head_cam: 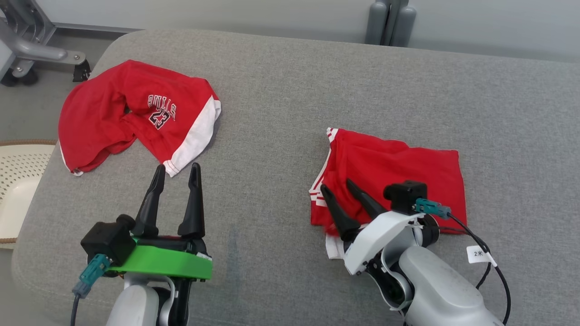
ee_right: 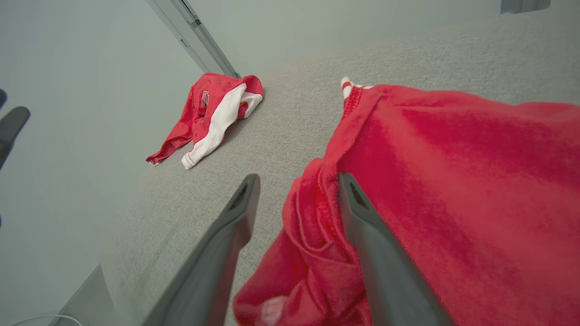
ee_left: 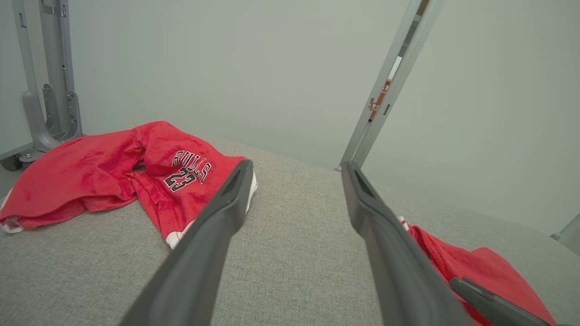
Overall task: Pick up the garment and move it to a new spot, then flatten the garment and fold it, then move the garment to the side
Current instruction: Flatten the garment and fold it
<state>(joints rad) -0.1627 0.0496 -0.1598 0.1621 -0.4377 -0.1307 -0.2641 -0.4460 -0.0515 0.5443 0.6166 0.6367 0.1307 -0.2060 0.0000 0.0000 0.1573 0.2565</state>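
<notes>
We note right claw (head_cam: 335, 184) parted, a loose fold of the folded red garment (head_cam: 398, 167) between its fingers; left claw (head_cam: 177, 166) wide open, empty, near crumpled Bulls garment (head_cam: 136, 113).

surface: grey fabric cushion (head_cam: 290, 90) | left: crumpled red Bulls jersey (head_cam: 104, 113) | right: folded red garment (head_cam: 398, 172)

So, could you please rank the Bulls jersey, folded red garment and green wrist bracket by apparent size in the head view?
1. Bulls jersey and folded red garment: too alike to rank.
2. Smallest: green wrist bracket.
</notes>
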